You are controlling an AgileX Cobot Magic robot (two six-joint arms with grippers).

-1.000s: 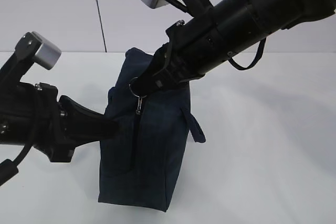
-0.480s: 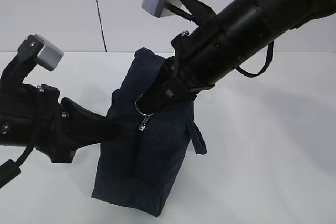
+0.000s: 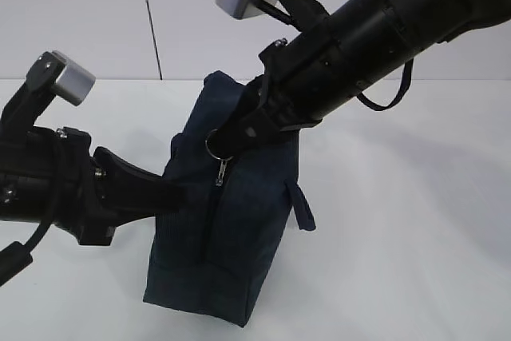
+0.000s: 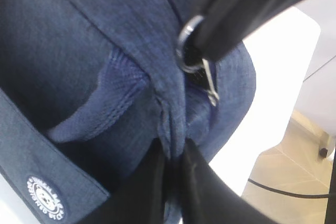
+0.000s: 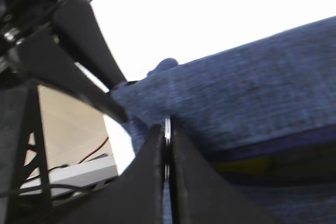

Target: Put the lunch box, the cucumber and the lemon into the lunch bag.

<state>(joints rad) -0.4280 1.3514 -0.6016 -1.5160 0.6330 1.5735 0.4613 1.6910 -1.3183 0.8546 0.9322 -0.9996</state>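
Exterior view: compared with one second ago, the lunch bag (image 3: pixel 223 213) is seen shifted slightly and leaning more to the right, and the right arm has been lowered a little. The bag stands on the white table (image 3: pixel 399 237). The right gripper (image 3: pixel 239 135) is angled down from the upper right, its fingers pinched on the metal ring pull (image 3: pixel 215 146). The left gripper (image 3: pixel 172 196) is held low and level from the left, clamped on the bag's side.

Left wrist view: a fold of navy fabric is pinched between the closed fingers (image 4: pixel 149 187).

Right wrist view: the ring (image 5: pixel 167 129) is gripped edge-on between fingers pressed together.
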